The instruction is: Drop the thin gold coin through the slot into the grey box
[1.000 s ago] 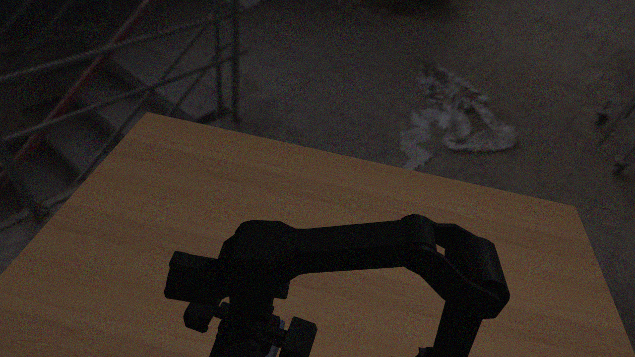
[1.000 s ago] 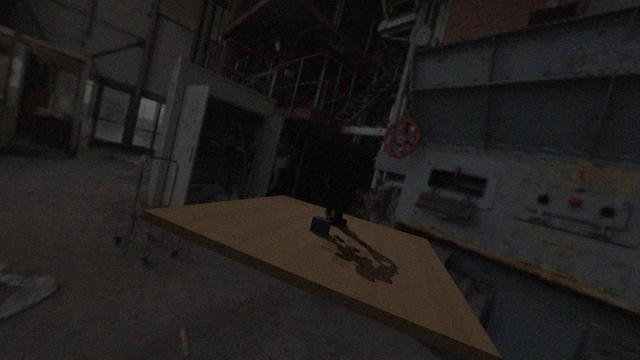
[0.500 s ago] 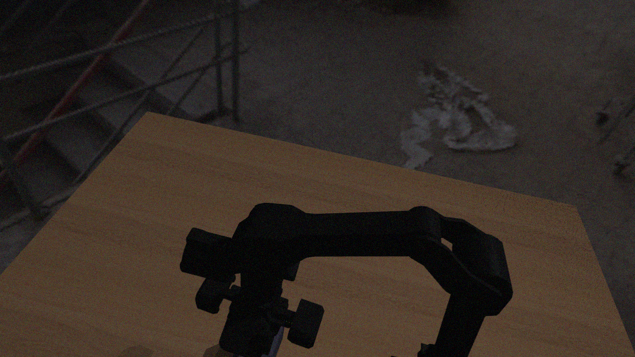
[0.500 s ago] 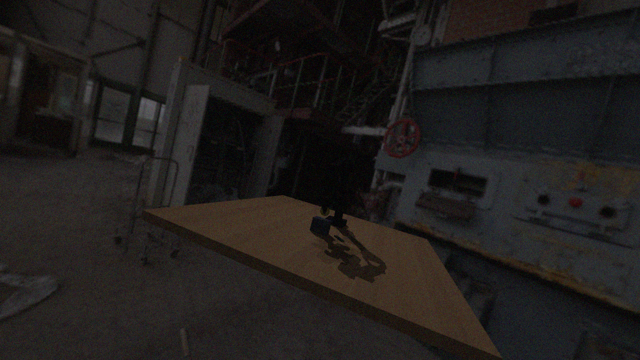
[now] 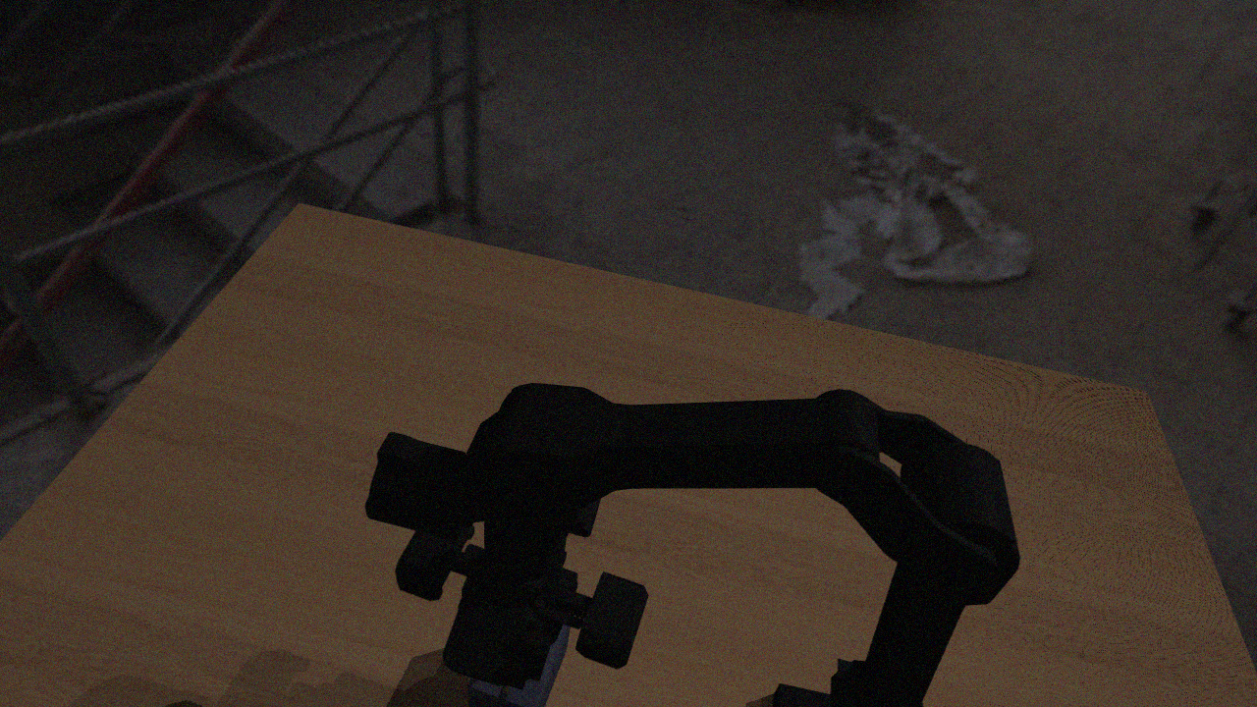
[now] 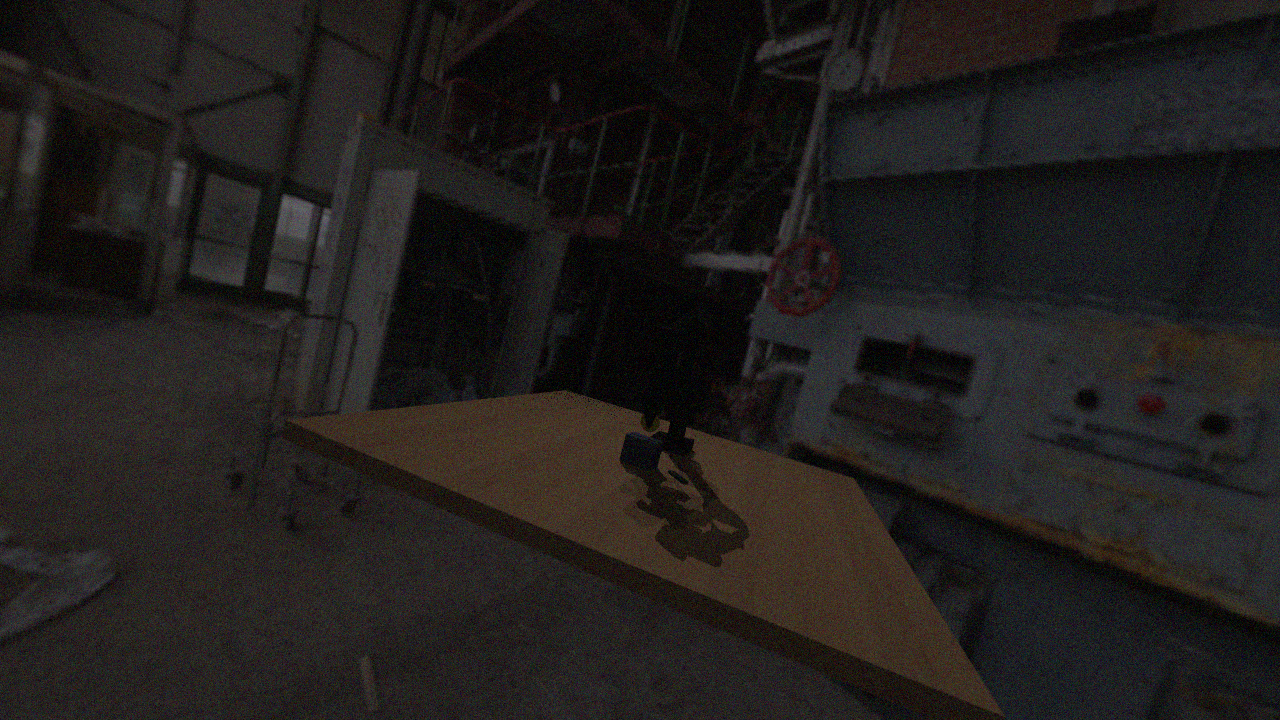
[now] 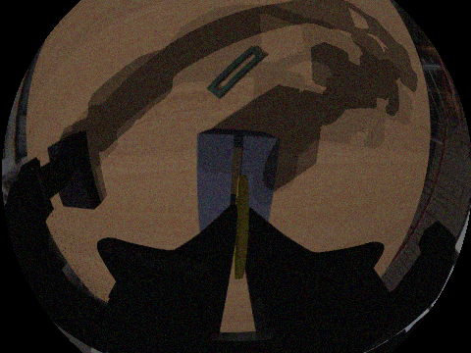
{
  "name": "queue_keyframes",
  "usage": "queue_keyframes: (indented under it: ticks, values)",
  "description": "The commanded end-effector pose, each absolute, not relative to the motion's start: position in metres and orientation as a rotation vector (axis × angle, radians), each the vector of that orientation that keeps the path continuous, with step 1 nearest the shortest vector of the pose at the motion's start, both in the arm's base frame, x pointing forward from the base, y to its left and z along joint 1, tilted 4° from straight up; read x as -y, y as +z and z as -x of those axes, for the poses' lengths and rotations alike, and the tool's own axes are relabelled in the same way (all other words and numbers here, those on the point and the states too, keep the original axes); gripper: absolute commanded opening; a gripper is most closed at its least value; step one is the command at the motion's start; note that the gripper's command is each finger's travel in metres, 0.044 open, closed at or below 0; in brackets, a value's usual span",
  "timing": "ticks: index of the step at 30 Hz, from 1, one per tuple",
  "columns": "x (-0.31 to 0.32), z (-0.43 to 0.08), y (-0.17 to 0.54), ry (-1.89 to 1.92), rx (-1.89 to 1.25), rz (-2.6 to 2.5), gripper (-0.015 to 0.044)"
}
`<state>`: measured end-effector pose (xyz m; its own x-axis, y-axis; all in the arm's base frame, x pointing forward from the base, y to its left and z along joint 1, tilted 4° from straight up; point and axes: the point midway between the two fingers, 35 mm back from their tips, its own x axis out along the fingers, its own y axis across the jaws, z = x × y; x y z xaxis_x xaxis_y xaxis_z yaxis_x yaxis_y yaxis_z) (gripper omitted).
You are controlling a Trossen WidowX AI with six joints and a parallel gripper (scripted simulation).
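My gripper (image 7: 238,211) is shut on the gold coin (image 7: 242,226) (image 6: 650,424), which is held upright and edge-on between the fingertips. The closed grey box (image 7: 214,164) (image 6: 640,451) (image 5: 553,664) is below the coin, and its dark narrow slot (image 7: 237,157) runs nearly in line with the coin in the wrist view. The coin and fingers cover the near part of the slot, and the coin's edge looks slightly to the right of it. The height of the coin over the lid is hard to tell. The dark-green holder (image 7: 215,90) stands empty on the table beyond the box.
The wooden table (image 5: 352,352) (image 6: 501,465) (image 7: 147,196) carries the box, the holder and the arm's base. A dark block, seemingly the arm's base (image 7: 78,176) (image 6: 677,442), stands left of the box in the wrist view. Shadows of the arm fall across the table around the holder.
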<state>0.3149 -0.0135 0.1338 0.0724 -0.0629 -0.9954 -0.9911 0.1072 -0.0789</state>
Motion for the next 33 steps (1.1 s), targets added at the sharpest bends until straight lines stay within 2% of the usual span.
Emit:
queue_keyframes:
  ticks: [1, 33]
  values:
    - [0.0157, -0.3128, 0.1335, 1.045, -1.247, 1.206, 0.0000]
    - [0.0172, -0.3118, 0.1249, 1.050, -1.245, 1.210, 0.0000]
